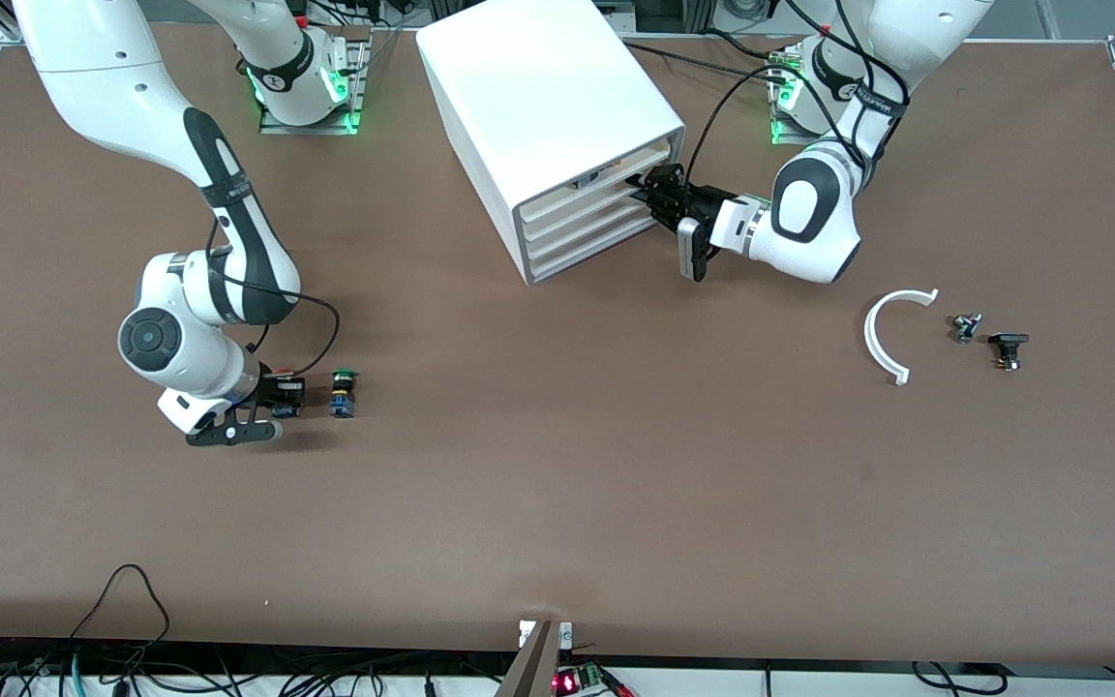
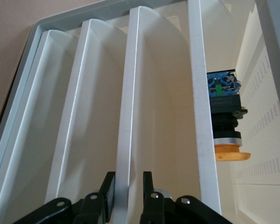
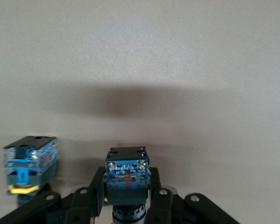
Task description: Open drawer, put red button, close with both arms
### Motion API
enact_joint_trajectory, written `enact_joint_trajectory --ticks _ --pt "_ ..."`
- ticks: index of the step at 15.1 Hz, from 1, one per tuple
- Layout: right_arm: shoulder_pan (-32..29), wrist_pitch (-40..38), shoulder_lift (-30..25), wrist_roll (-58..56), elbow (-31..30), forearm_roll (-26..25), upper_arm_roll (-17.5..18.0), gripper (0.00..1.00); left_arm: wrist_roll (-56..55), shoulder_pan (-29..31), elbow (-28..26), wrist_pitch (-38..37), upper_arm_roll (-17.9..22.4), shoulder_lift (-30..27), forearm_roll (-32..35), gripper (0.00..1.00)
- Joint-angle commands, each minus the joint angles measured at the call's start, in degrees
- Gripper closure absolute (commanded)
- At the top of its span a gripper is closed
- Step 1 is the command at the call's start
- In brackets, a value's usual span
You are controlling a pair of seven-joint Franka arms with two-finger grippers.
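The white cabinet [image 1: 548, 87] stands at the table's back middle, drawer fronts toward the left arm's end. My left gripper [image 1: 643, 189] is at its front, open, its fingers either side of the front lip of the second-from-top drawer [image 2: 130, 93], also seen in the front view [image 1: 582, 218]. In the left wrist view the gripper [image 2: 129, 179] has one finger against the lip and the other just clear. My right gripper [image 1: 272, 402] is low over the table at the right arm's end, shut on the red button [image 3: 127, 170]. Its blue base shows; the cap is mostly hidden.
A green-capped button [image 1: 343, 390] stands on the table close beside my right gripper, also in the right wrist view [image 3: 30, 163]. An orange-capped button [image 2: 226, 121] lies in the top drawer. A white curved piece [image 1: 891, 334] and two small parts [image 1: 966, 326] [image 1: 1008, 347] lie toward the left arm's end.
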Motion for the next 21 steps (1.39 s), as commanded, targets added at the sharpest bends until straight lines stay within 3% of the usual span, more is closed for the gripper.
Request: enact_joint_trajectory --ticks 1,4,9,13,15,17,19,21 --pt "0.48 -9.01 -0.84 2.99 6.23 1.14 0.20 1.00 3.05 -0.62 -1.63 0.70 -0.27 -1.89 -1.72 1.00" --pt "1.71 -14.56 -0.92 9.30 11.07 1.05 0.20 1.00 5.00 1.04 -1.01 -0.79 0.34 -1.97 -0.58 1.00" --pt "7.32 -22.99 -0.49 23.36 18.89 0.87 0.20 1.00 3.94 5.96 3.29 -1.67 0.61 -0.31 7.32 1.00" --pt "11.90 -23.45 -0.22 38.73 21.10 0.87 0.11 1.00 -2.36 10.10 13.20 -3.86 0.61 3.37 18.39 1.00" --pt "13.83 -23.62 0.21 44.90 22.85 0.96 0.20 1.00 -4.66 11.06 17.78 -5.62 0.70 5.48 20.86 1.00" --pt "16.12 -22.93 0.83 52.96 24.52 1.05 0.20 1.00 -5.19 11.69 19.03 -6.15 0.70 6.55 21.13 0.97" --pt "18.58 -22.75 2.14 61.85 27.94 1.05 0.37 1.00 -5.90 13.08 19.20 -6.51 0.52 6.46 21.22 0.01" --pt "20.95 -22.75 3.55 68.97 31.63 1.05 0.72 1.00 -5.99 13.27 21.65 -9.38 0.70 6.46 21.22 0.00"
